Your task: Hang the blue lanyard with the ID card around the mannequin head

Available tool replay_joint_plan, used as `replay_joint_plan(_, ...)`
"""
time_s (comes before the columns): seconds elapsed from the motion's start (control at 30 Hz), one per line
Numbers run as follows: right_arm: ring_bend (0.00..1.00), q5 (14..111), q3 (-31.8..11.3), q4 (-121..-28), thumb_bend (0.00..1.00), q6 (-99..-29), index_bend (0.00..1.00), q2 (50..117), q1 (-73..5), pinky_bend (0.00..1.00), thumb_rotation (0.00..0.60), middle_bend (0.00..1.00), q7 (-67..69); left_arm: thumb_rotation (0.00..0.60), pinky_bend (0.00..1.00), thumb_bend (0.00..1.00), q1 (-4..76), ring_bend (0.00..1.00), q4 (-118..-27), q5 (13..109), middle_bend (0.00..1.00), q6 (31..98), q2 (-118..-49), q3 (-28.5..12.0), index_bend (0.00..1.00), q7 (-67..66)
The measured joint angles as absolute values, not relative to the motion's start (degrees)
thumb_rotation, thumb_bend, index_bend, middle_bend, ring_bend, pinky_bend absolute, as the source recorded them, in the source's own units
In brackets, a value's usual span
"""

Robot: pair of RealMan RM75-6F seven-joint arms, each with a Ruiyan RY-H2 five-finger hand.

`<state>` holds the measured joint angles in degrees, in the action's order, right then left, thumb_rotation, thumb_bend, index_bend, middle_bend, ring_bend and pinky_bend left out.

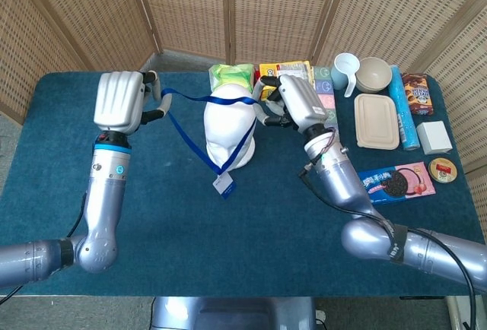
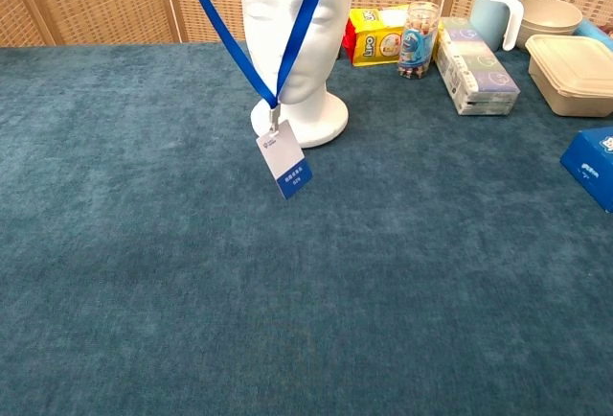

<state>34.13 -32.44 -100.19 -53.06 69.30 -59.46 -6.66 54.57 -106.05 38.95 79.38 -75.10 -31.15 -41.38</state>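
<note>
Both views are brightly and evenly lit. Sharp focus is kept throughout. Only soft, faint shadows are cast on the table (image 2: 287, 320), and no glare is seen.
</note>
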Motion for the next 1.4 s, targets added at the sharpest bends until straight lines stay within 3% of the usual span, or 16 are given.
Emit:
replay_joint_plan(0.67,1.0,30.67,-30.55,-86.93,0.52,-47.56,0.66,72.86,-64.87,1.0,0.6,1.0,-6.22,0.481,1.0,0.38,61.0,1.0,-95.73,36.72,1.0,76.62,-80.4,-30.76,0.7,-41.62)
replay_joint_plan(1.4,1.0,28.1,-27.32,-75.56,0.52,-43.15,0.66,75.51,-65.86,1.0,0.6,1.0,-5.71,0.484,1.0,0.38,62.91,1.0,-83.23,35.03,1.0,73.23,-85.61,-28.8,0.7,-39.76)
